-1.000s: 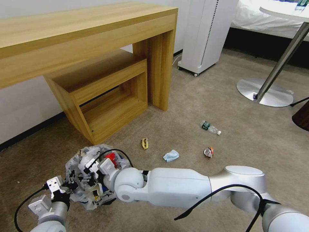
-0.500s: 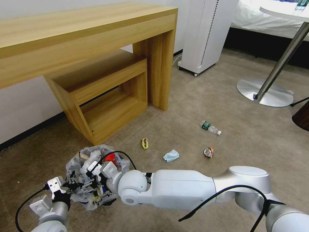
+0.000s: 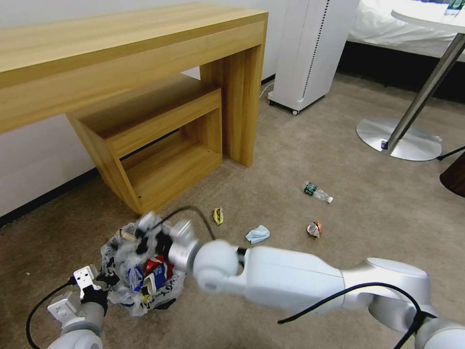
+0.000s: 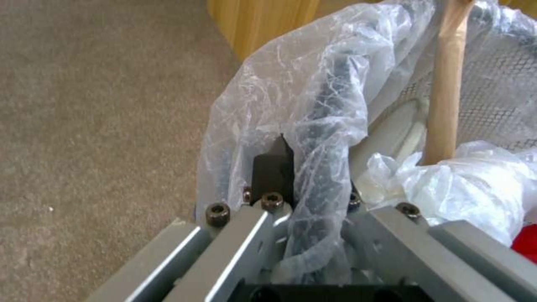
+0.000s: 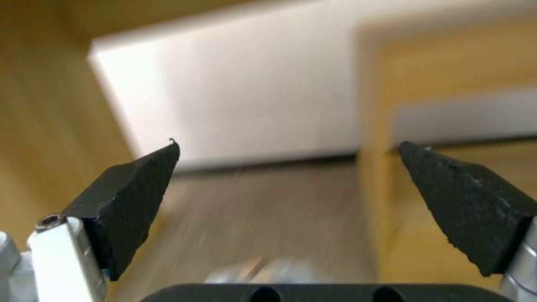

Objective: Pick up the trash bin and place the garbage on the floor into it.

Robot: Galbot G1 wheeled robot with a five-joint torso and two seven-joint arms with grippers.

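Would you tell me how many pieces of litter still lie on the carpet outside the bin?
4: a yellow wrapper near the wooden shelf, a blue mask right of it, a crushed can farther right, a bottle beyond. The right arm may hide more.

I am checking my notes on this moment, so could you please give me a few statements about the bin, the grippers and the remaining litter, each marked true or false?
1. The left gripper is clamped on the rim of the trash bin. True.
2. The right gripper holds a red wrapper between its fingers. False: its fingers are spread apart with nothing between them.
3. A green-labelled bottle lies on the floor. True.
4. The light-blue mask is already inside the bin. False: it lies on the carpet, apart from the bin.
5. A wooden stick stands in the bin's bag. True.
6. The bin rests on the wooden shelf. False: it is at carpet level in front of the shelf.
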